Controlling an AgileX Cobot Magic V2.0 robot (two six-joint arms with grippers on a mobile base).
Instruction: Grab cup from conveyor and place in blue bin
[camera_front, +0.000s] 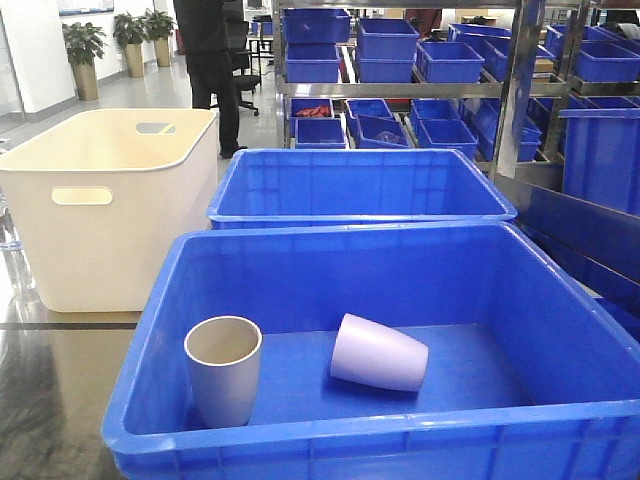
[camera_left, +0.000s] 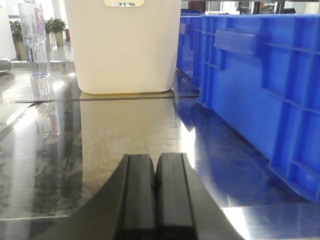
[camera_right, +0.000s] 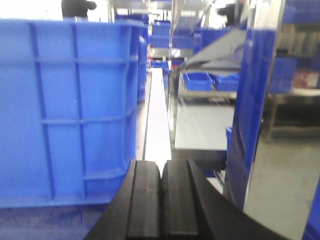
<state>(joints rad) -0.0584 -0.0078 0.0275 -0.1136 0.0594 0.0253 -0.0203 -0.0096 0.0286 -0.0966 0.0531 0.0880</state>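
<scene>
Nearest in the left wrist view, left fingers (camera_left: 156, 192) pressed together, nothing between them, low over the glossy table (camera_left: 125, 130). Same for the right fingers (camera_right: 161, 197): closed flat against each other, empty, just beside the ribbed outer wall of the bin (camera_right: 70, 110).

In the front view, blue bin (camera_front: 330, 435) at the table's near edge, filling most of the frame. Inside it, two cups: pale cup (camera_front: 223, 368) upright near the bin's front-left corner, mouth open upward; lilac cup (camera_front: 378, 353) tipped on its side at mid-floor, mouth toward the upright one, apart from it. No conveyor seen in any view.

Behind that, a second bin (camera_front: 360, 185), its near rim touching or just beside the first bin's far rim. Left of both, cream tub (camera_front: 110, 200) with handle cutouts, standing toward the table's left edge; seen again from the left wrist (camera_left: 122, 45) close beside the blue wall (camera_left: 260, 85). Farther left on the table, clear bottle (camera_left: 34, 37), upright.

Beyond the table, steel shelves (camera_front: 400, 90) stacked with small bins (camera_front: 387, 45). Farthest back, person (camera_front: 213, 60) in dark clothes standing on the floor, and potted plants (camera_front: 84, 55) along the wall.
</scene>
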